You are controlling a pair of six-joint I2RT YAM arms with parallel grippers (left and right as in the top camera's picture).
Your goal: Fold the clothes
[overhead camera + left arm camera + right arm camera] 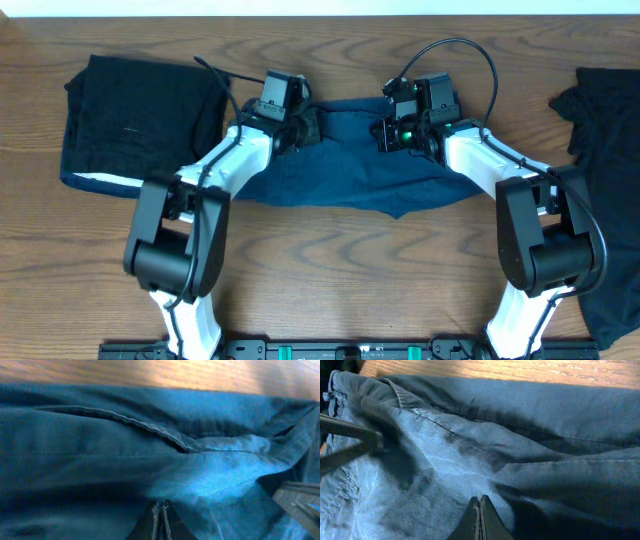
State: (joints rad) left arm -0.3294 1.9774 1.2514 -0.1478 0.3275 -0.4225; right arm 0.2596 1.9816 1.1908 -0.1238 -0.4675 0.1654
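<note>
The navy-blue cloth (340,172) lies spread across the table's middle, its upper edge bunched between my two grippers. My left gripper (300,128) is shut at that edge's left part. In the left wrist view its fingers (162,507) are pressed together with navy cloth (100,460) creased around the tips. My right gripper (386,130) is shut at the right part. Its fingers (479,502) are closed, with the navy cloth (545,420) folding away from the tips. A seam (145,427) runs across the cloth.
A folded black cloth with a white lower edge (140,120) lies at the far left. Another black cloth (610,150) lies rumpled at the right edge. Bare wooden table (340,280) shows in front of the navy cloth. Each wrist view shows the other gripper (300,505) (345,445) close by.
</note>
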